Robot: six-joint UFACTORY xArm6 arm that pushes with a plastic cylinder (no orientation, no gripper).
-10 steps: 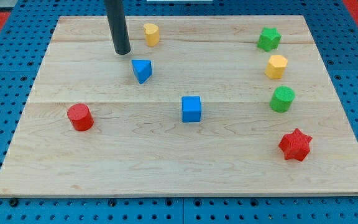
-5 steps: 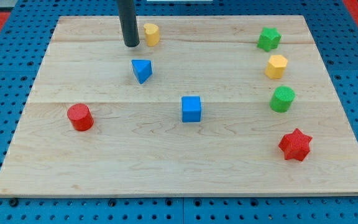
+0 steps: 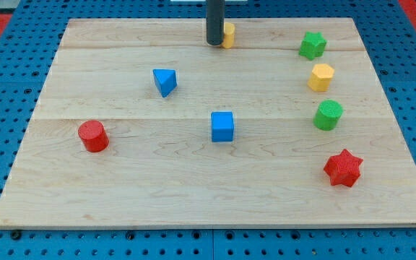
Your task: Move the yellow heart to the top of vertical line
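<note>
The yellow heart lies near the view's top, right of the middle, partly hidden behind my rod. My tip touches the heart's left side. At the view's right, four blocks stand in a vertical line: a green star on top, then a yellow hexagon, a green cylinder and a red star at the bottom. The heart is left of the green star, about level with it.
A blue triangle lies left of the middle. A blue cube sits at the centre. A red cylinder stands at the view's left. The wooden board rests on a blue pegboard.
My tip moved right along the view's top and pushed the yellow heart right, from about a third across to just past the middle. The other blocks stayed put.
</note>
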